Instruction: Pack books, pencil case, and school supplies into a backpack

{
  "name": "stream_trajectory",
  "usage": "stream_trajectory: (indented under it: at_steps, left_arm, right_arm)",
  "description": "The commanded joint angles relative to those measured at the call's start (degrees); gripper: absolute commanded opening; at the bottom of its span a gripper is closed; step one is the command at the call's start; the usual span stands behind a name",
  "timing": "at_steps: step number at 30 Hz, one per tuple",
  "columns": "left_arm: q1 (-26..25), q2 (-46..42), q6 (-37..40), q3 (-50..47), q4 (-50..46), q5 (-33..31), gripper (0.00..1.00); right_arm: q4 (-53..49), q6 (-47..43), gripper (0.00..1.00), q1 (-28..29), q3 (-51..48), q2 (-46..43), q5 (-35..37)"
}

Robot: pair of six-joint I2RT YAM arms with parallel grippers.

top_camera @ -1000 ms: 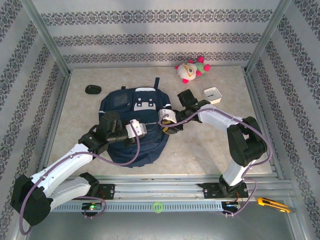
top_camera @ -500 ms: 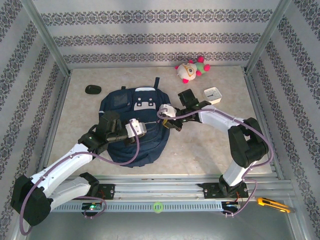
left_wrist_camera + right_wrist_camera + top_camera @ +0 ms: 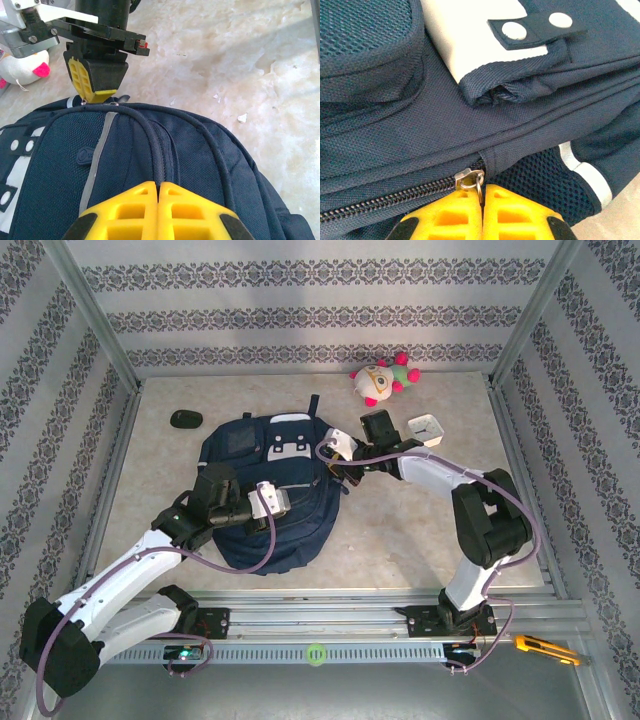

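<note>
Since a second ago the right pincer (image 3: 481, 212) has climbed the right edge of the backpack (image 3: 300, 525) toward its white-patched upper pocket (image 3: 470, 35) and has gone from part-open to fully closed; the left arm has barely shifted.

Room: we see the backpack lying flat, left of centre on the counter (image 3: 400, 540). Bare counter stretches to its right and along its near side. The white clock (image 3: 427, 427) sits just beside the right wrist, the plush toy (image 3: 385, 380) lies by the far wall, and a black oval object (image 3: 185, 419) lies near the left wall, well apart from both arms.

Pincers: the right pads meet on the ring of the zipper pull (image 3: 470, 178), which drops into the slit between them. The left pincer (image 3: 158, 207) is likewise fully closed, nipping a raised seam (image 3: 160, 150) on top of the backpack.

Container: the zipper teeth (image 3: 385, 200) are meshed from the slider leftward; we cannot tell what the backpack holds.
</note>
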Motion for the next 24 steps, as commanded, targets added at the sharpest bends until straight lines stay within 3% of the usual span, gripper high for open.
stream_trajectory:
  at_steps: [1,4,7,10,24]
  left_arm:
    - [0.49,-2.69,-0.83,-0.24,1.33,4.36,0.00]
    - [0.49,-1.94,-1.67,-1.45,3.59,4.70,0.00]
    - [0.48,-0.76,-2.19,-1.63,4.49,4.56,0.00]
    - [0.42,-0.65,-2.12,-1.85,5.28,4.72,0.00]
    - [0.48,-0.97,-2.86,-1.96,7.85,3.64,0.00]
  right_arm:
    - [3.33,-3.51,0.21,-2.88,-2.39,-4.24,5.35]
    - [-0.63,-9.17,0.42,-2.90,-5.69,-10.85,-1.35]
    - [-5.38,-12.01,0.51,-2.35,-7.22,-15.30,-10.40]
    - [-9.15,-14.02,0.53,-0.45,-7.10,-16.13,-15.86]
    - [-21.66,-17.41,0.49,6.92,1.80,-5.85,-18.83]
